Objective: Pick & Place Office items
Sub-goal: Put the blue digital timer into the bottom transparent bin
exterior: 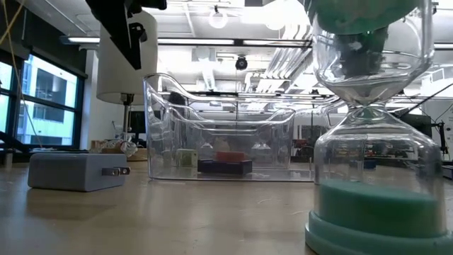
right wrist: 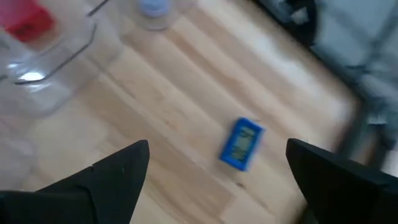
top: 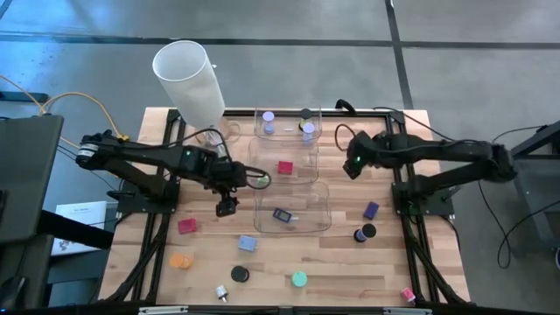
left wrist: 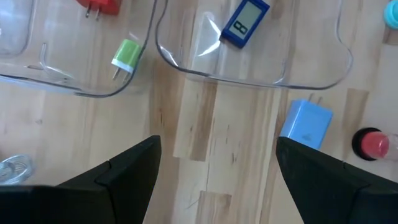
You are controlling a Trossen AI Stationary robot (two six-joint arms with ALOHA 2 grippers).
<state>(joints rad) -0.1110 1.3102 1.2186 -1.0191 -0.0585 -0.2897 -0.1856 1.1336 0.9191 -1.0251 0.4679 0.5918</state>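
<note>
A wooden table [top: 341, 254] seen from above holds a tall white cylinder [top: 188, 79] at the far left corner and three clear plastic bins [top: 293, 208] in a column down the middle. The left gripper [top: 227, 206] hovers just beside the nearest bin's left wall, jaws wide apart and holding nothing. The right gripper [top: 353, 166] hangs to the right of the middle bin, also fully open and empty.

Office items are scattered across the table. A red block [top: 285, 167] lies in the middle bin and a small dark blue piece with a display [top: 282, 215] in the nearest one. Loose on the wood in front lie a pale blue block [top: 248, 243], a pink block [top: 187, 226], an orange disc [top: 181, 260], a black disc [top: 240, 274] and a teal disc [top: 299, 279].

The pale blue block sits near the left gripper, toward the table's front edge, so the left arm looks better placed for it.

The left wrist view shows a green plug piece [left wrist: 126, 56] inside a bin, and the blue block [left wrist: 305, 123] ahead of the open fingers [left wrist: 134, 168], its long axis roughly in line with their reach
</note>
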